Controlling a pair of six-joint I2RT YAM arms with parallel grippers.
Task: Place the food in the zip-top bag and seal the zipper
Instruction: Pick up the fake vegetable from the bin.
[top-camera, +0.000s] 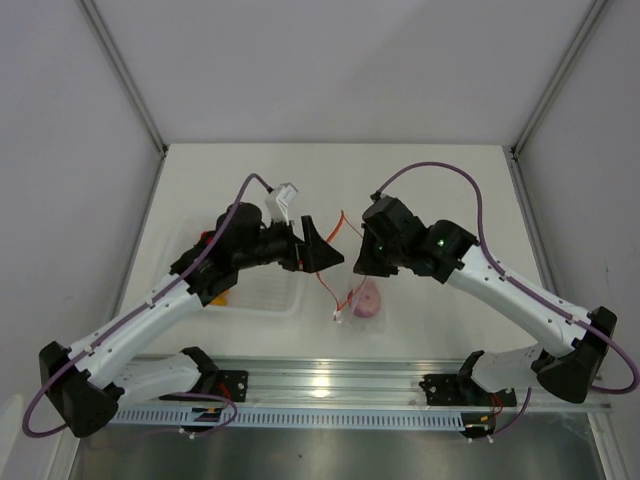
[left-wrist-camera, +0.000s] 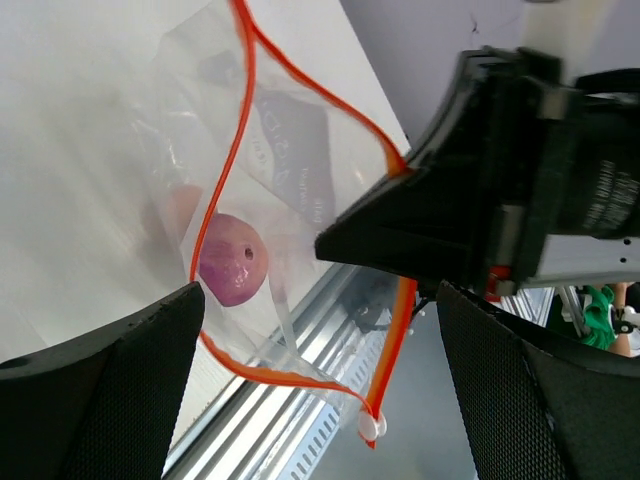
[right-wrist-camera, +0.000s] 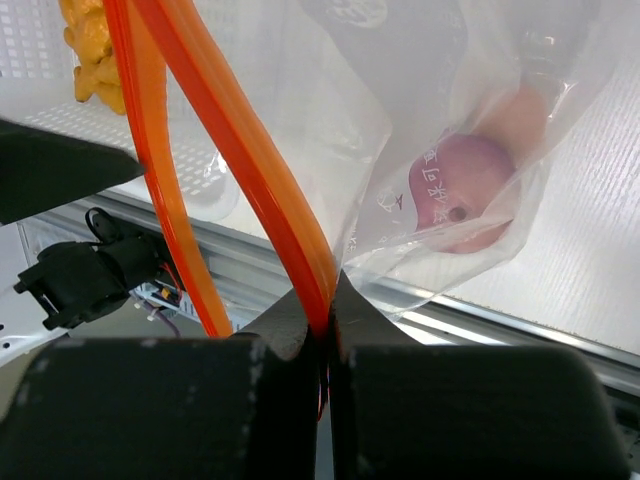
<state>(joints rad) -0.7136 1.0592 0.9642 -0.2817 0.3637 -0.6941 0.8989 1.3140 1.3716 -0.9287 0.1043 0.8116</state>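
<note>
The clear zip-top bag hangs between the two grippers with its mouth gaping. My right gripper is shut on the orange zipper at one side of the mouth and holds the bag up. A round purple piece of food lies inside at the bottom, also in the right wrist view. My left gripper stands open at the bag's mouth, its fingers on either side and nothing between them. The white slider sits at the zipper's end. A lumpy orange-yellow piece lies in the tray.
A rigid clear tray with a dotted base stands left of the bag, partly under the left arm. A metal rail runs along the table's near edge. Grey walls close in the left and right sides.
</note>
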